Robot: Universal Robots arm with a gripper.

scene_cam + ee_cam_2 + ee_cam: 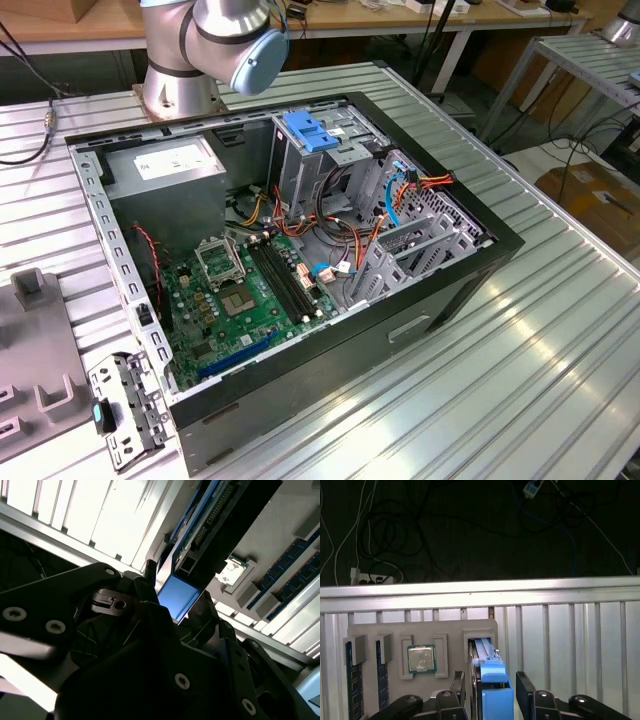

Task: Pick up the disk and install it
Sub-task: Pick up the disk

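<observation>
The spread fingers (pixel 525 687) flank the disk (pixel 494 692), a narrow gap showing. The disk stands on edge in a tray (pixel 395 630) by the desk (pixel 570 640) edge.

A robotics lab: slatted aluminium bench (pixel 560 330), opened computer case (pixel 330 372).

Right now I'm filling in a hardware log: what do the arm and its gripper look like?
The arm is silver-grey metal, built of round tube sections, with a light blue cap on one joint. The gripper is black and angular, with linked bars fastened by silver screw heads.
</observation>
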